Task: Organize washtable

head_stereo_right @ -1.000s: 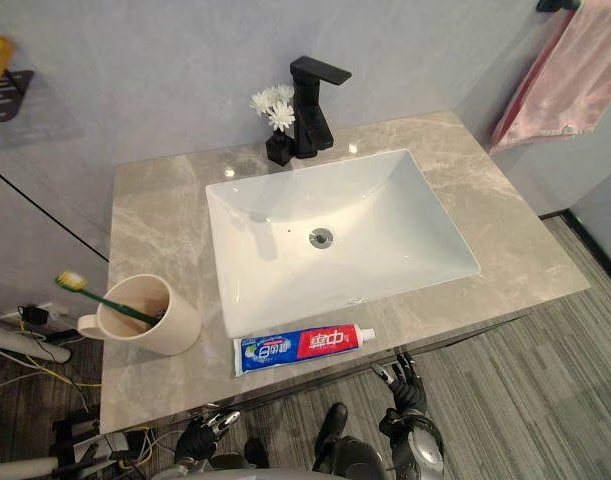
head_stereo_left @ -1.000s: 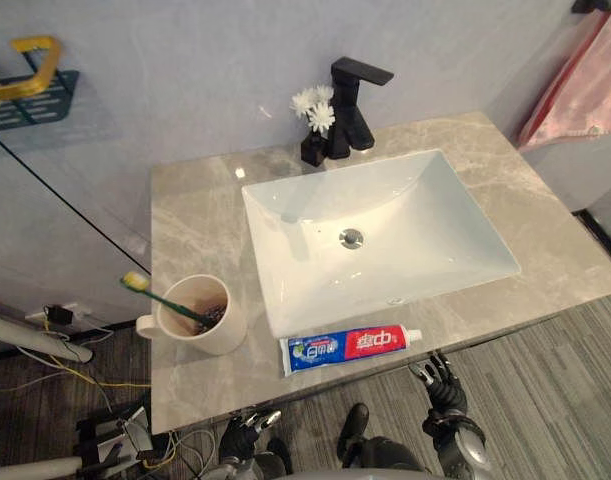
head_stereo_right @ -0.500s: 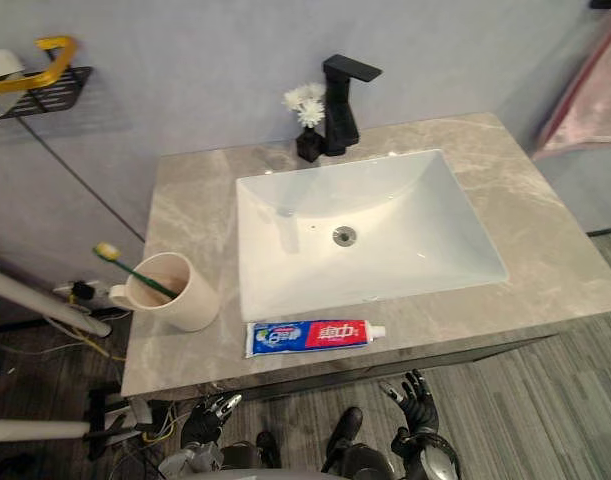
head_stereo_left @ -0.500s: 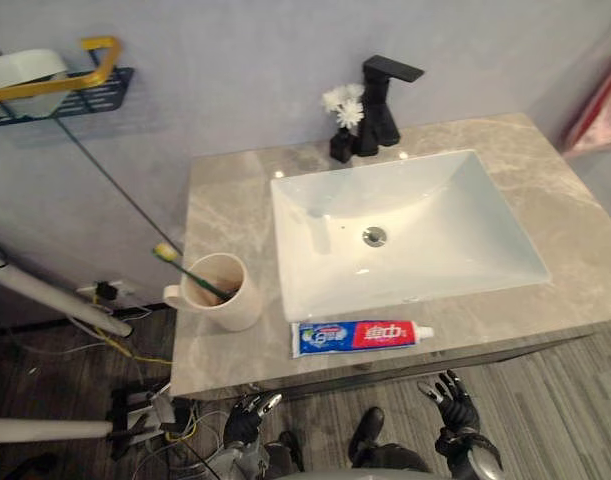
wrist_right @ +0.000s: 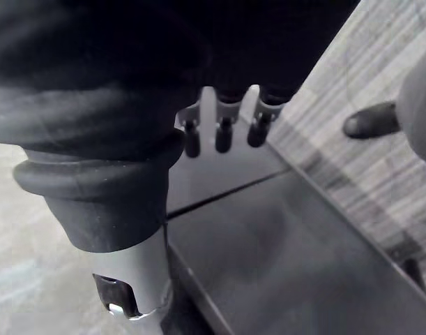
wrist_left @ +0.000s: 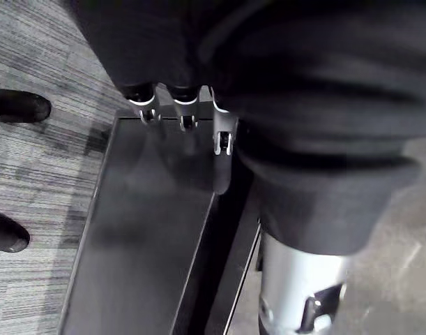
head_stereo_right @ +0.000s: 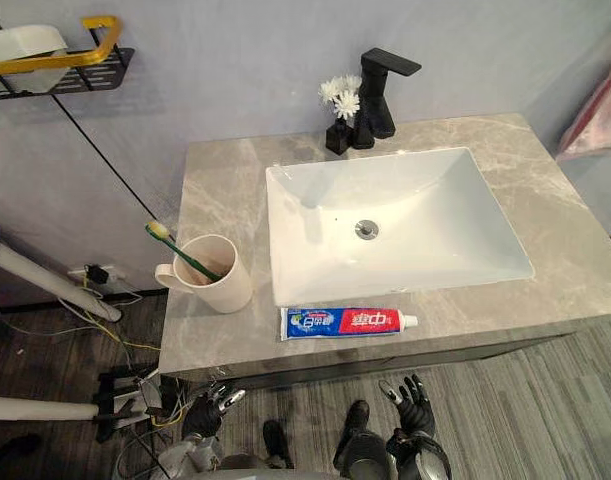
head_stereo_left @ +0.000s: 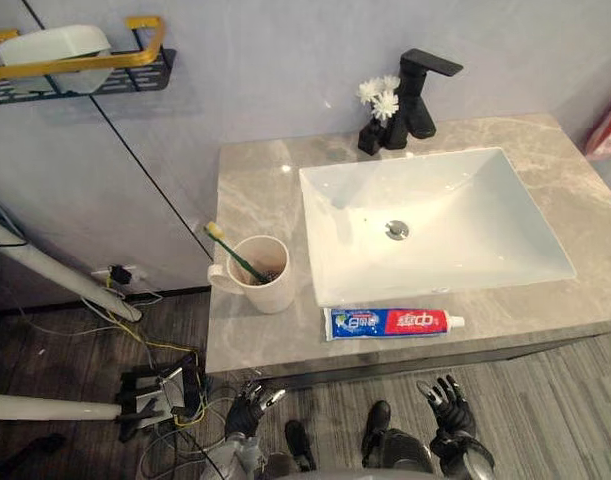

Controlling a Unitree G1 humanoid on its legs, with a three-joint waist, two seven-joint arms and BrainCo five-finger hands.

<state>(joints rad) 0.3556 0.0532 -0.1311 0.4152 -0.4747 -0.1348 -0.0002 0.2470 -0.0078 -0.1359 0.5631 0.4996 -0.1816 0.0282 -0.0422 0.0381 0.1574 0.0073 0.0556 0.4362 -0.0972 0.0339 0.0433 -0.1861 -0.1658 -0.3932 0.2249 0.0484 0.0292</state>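
Both hands hung low, below the front edge of the tabletop (head_stereo_left: 255,190). The left robot hand (head_stereo_left: 247,408) had its fingers spread and so did the right robot hand (head_stereo_left: 447,405), and neither held anything. It looked like a ready stance, with nothing yet taken up.

The toothpaste (head_stereo_left: 393,322) lay flat along the front edge, just before the sink (head_stereo_left: 465,200), cap toward the robot's right. Lying loose like that, it seemed the one thing out of place. The cup (head_stereo_left: 262,274) stood left of the sink with a toothbrush (head_stereo_left: 235,254) leaning in it, bristles up and over the rim. I judged the cup to be the likely home for the tube.

The tabletop was polished grey stone with pale veins. The sink was glossy white, rectangular, with sloping walls down to a metal drain. The cup was cream and matte, with a handle. The tube was soft and flattened, blue and red with a white cap. A black angular tap (head_stereo_left: 420,90) stood behind the sink, with white flowers (head_stereo_left: 379,98) in a small dark vase beside it.
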